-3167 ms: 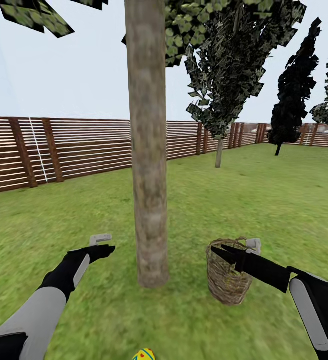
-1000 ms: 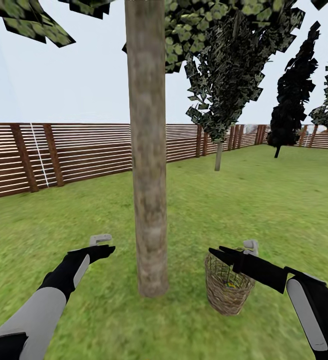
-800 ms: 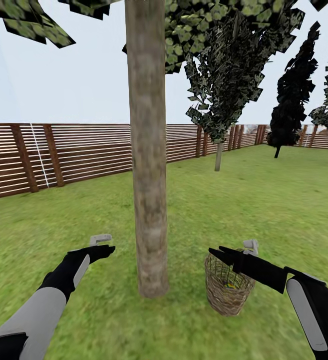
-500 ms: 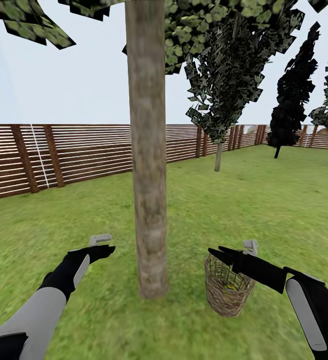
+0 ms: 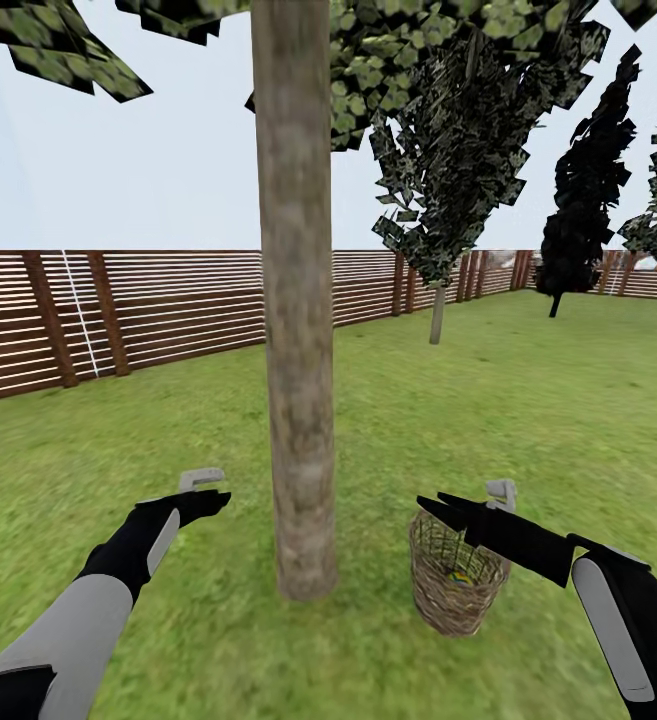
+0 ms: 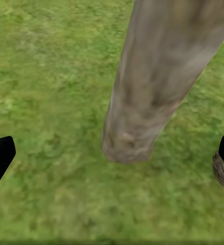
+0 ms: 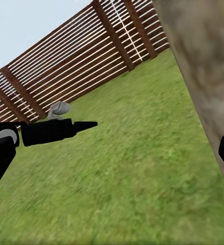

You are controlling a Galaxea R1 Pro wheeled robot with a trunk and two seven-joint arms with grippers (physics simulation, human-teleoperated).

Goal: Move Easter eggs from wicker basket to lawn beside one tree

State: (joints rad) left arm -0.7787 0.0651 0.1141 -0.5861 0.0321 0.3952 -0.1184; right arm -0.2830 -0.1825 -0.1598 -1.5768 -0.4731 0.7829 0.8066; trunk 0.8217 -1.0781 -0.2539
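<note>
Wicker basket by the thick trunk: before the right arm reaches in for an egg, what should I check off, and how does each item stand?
1. Wicker basket upright on the lawn: ok.
2. Basket close beside the tree: ok.
3. An egg left inside: ok, a yellow Easter egg shows through the weave; how many, cannot tell.
4. Right gripper over the basket rim: ok.
5. Right gripper open: ok, its fingers sit at opposite edges of the right wrist view with nothing between.
6. Left gripper out of the way: ok, it hovers across the trunk from the basket, open and holding nothing.
</note>
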